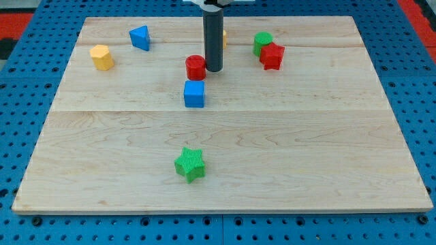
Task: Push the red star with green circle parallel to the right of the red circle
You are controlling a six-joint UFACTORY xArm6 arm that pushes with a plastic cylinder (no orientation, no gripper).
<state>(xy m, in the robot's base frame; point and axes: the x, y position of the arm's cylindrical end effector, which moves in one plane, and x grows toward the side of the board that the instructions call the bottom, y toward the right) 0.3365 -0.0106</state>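
The red star [272,56] lies in the upper right part of the board, touching the green circle [262,42] just above and left of it. The red circle [195,67] sits near the upper middle. My tip [214,70] stands right beside the red circle, on its right side, well left of the red star. The rod rises to the view's top.
A blue cube [194,94] lies just below the red circle. A blue triangle [140,37] and a yellow hexagon [102,57] are at the upper left. A green star [190,164] lies low in the middle. A yellow block [224,37] is mostly hidden behind the rod.
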